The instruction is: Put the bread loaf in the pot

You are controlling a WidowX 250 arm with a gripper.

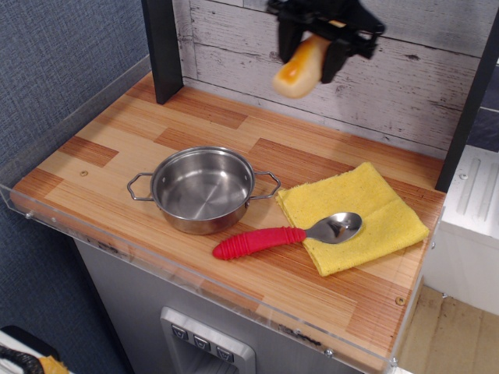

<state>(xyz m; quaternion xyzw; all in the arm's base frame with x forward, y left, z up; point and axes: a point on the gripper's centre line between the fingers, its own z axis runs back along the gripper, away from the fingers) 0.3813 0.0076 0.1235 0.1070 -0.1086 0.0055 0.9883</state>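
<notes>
Counter [117, 148] edge lies closest to you, wood-patterned and bordered by a clear acrylic lip. Just behind that lip, you see the red-handled spoon [292, 234]: its handle rests on the bare wood and its metal bowl rests on the yellow cloth [366, 210], which is spread flat toward the right side.

To the left of the cloth, you find the pot [203, 189] standing upright on the counter. Its interior holds nothing, and its two wire handles point left and right. The right handle sits just beside the left corner of the cloth.

Farther back and well above the counter, you see the gripper [316, 47] at the top of the view, in front of the whitewashed plank wall [413, 78]. Its fingers [287, 37] pinch the bread loaf [300, 68] from both sides. The loaf hangs tilted, its glossy orange-golden end pointing down and to the left, its upper end hidden between the fingers. The loaf is in the air, clear of the counter and well apart from the pot, behind it and to its right.
</notes>
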